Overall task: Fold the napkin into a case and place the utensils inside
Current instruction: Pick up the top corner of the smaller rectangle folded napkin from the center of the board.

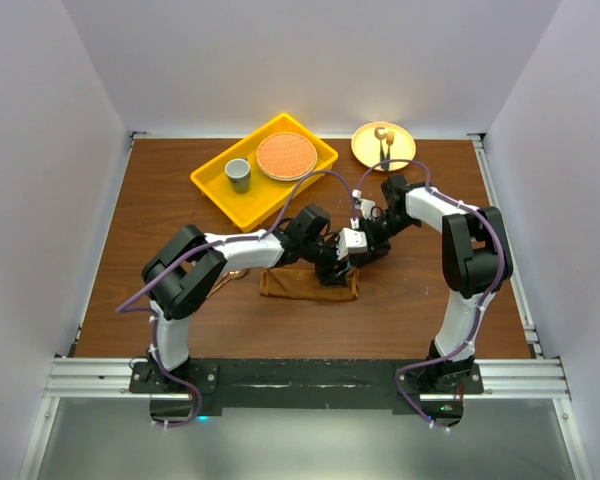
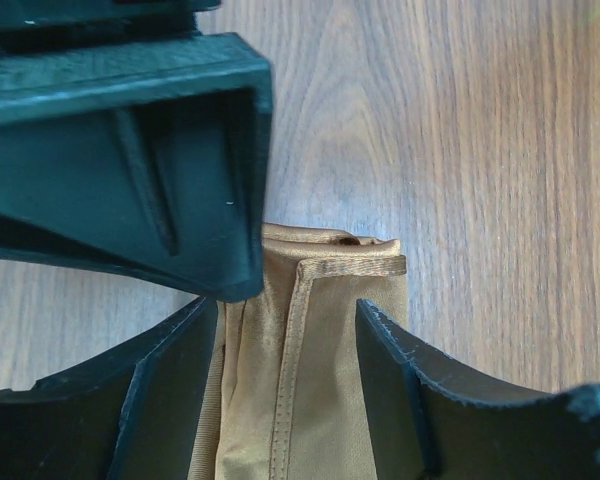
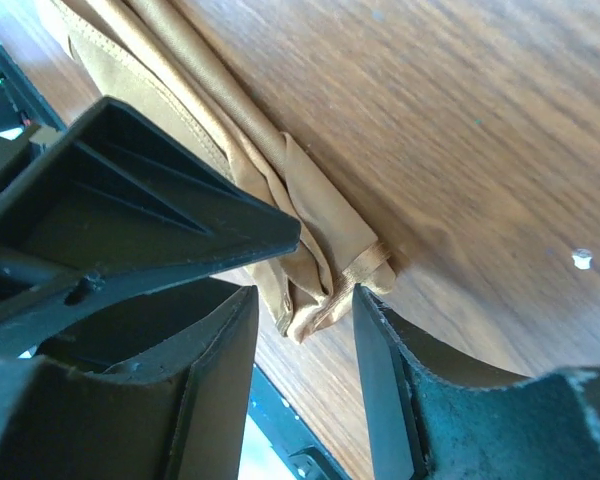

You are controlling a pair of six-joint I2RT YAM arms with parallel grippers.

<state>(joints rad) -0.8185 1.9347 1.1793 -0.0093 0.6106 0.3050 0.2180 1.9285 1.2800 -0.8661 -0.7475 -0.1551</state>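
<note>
The napkin [image 1: 305, 284] lies folded into a narrow rust-brown oblong, the case, on the wooden table in front of the arms. Both grippers meet over its right end. My left gripper [image 2: 288, 322] is open and straddles the folded cloth [image 2: 320, 360], whose hemmed end shows between the fingers. My right gripper [image 3: 305, 300] is open too, with the cloth's bunched corner [image 3: 320, 270] in the gap and its right finger [image 3: 380, 350] at the hem. A slim copper sliver [image 1: 233, 272], apparently the spoon, peeks out beneath my left forearm.
At the back stands a yellow tray [image 1: 212, 183] holding a grey cup [image 1: 238, 174] and a round orange plate [image 1: 286, 156]. A yellow plate [image 1: 366, 150] at the back right carries a short dark-handled utensil [image 1: 384, 146]. White walls enclose the table.
</note>
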